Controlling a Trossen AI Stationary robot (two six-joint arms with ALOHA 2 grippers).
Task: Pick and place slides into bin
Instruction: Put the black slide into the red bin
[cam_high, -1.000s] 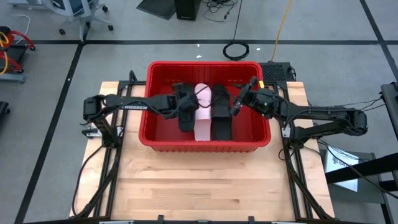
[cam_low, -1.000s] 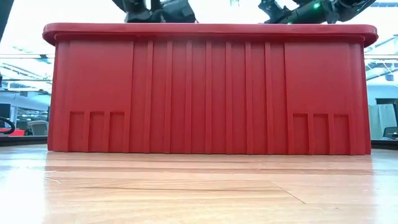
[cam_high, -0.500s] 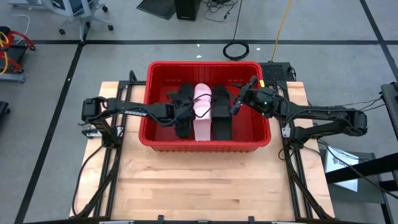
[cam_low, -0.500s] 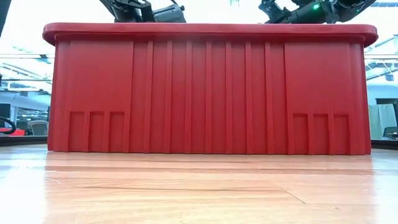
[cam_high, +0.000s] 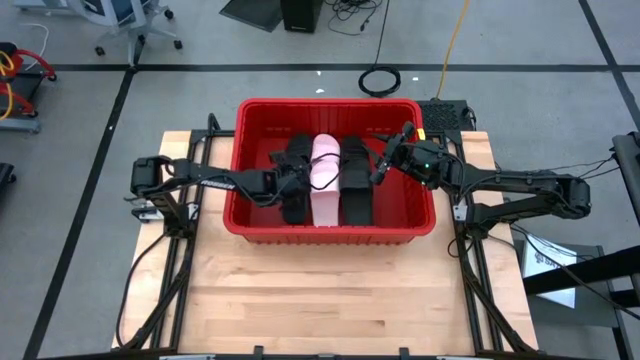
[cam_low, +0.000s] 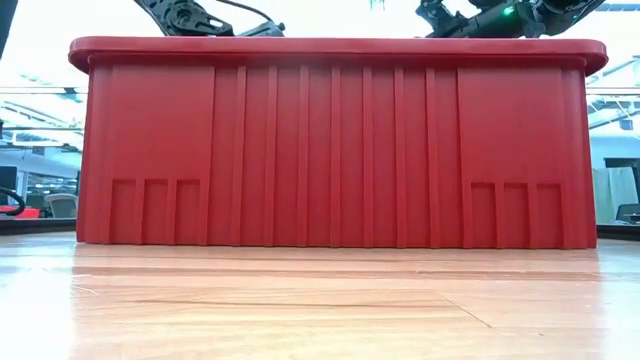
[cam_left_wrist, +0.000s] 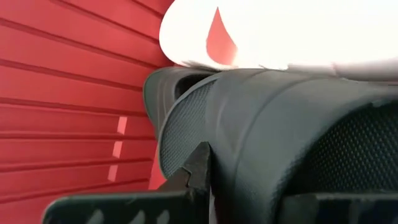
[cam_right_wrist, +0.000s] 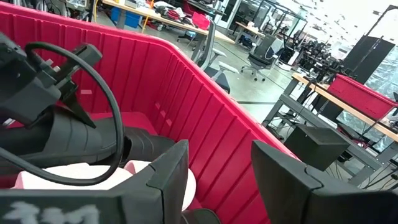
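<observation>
The red bin (cam_high: 330, 101) stands at the table's far middle and fills the low view (cam_low: 330, 150). In it a pale pink slide (cam_high: 322, 175) lies between black slides (cam_high: 355, 178). My left gripper (cam_high: 290, 182) is low inside the bin's left half, shut on a black slide (cam_left_wrist: 267, 124). The pink slide (cam_left_wrist: 280, 31) lies just past it. My right gripper (cam_high: 385, 160) hovers open and empty over the bin's right half, near the far wall, and its wrist view (cam_right_wrist: 217, 155) looks over a black slide (cam_right_wrist: 68, 140). My left gripper has the black slide's wide strap (cam_left_wrist: 249, 143) between its two fingers (cam_left_wrist: 198, 165). It reaches in from the table's left, slanting down. The slide sits inside the bin beside the pink slide. Whether it rests on the bin's floor is hidden.
The bin's ribbed wall (cam_left_wrist: 62, 93) is close beside my left gripper, and its far wall (cam_right_wrist: 186, 87) is close to my right gripper. Bare wooden table (cam_high: 320, 290) lies in front of the bin. My left arm's cable loop (cam_right_wrist: 115, 124) hangs over the slides.
My left gripper has gone down into the bin and a little toward the table's left edge with the black slide, which now sits lower beside the pink slide. My right arm has kept still.
</observation>
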